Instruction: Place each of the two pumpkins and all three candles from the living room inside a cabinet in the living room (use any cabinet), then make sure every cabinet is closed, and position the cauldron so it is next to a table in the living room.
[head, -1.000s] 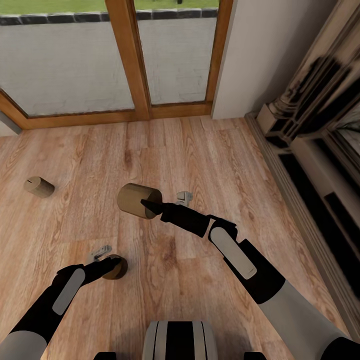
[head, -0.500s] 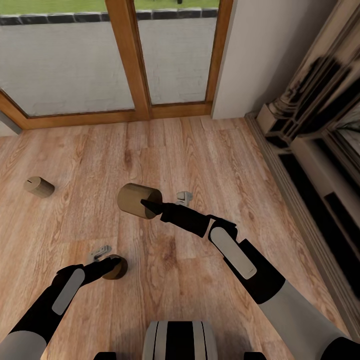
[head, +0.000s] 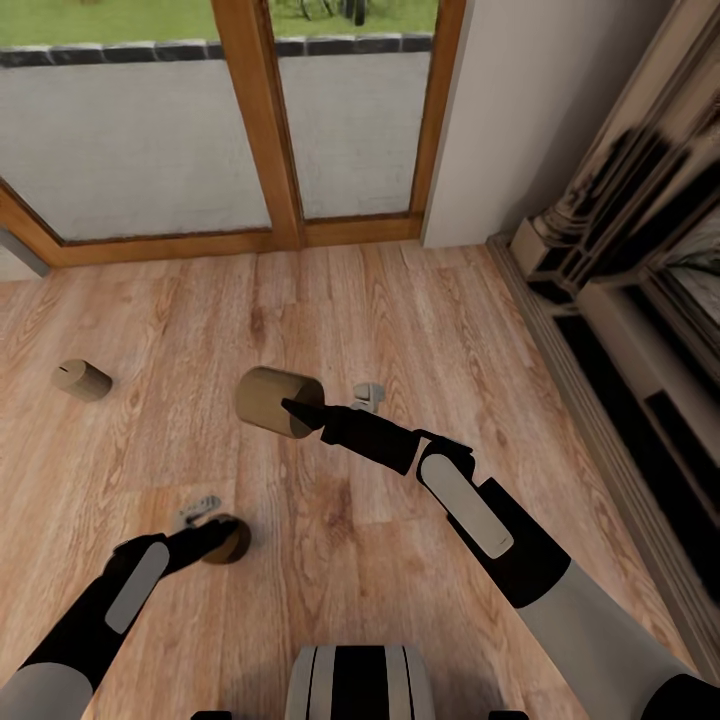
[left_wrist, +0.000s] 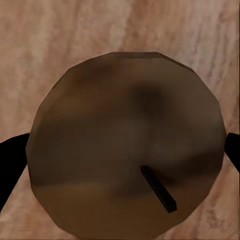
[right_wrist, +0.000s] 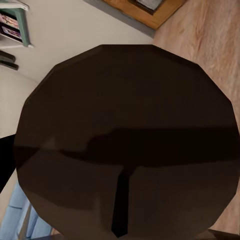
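- The right gripper holds up a candle above the wood floor, in the middle of the head view. It pinches this candle, which lies on its side with its round end toward the gripper.
- In the right wrist view this candle's round top looks dark, with a thin wick on it.
- The left gripper is low and near, at the left. It pinches a second candle, close to the floor.
- In the left wrist view the second candle's brown top sits between two black fingers, with a small dark wick sticking out.
- A third candle stands upright on the floor, far off to the left, well apart from both grippers.
- Two small grey bits are parts of the grippers, one just right of the first candle and one just by the second candle.
- A big window with a wood frame stands at the far side.
- A dark and pale fireplace runs along the right wall.
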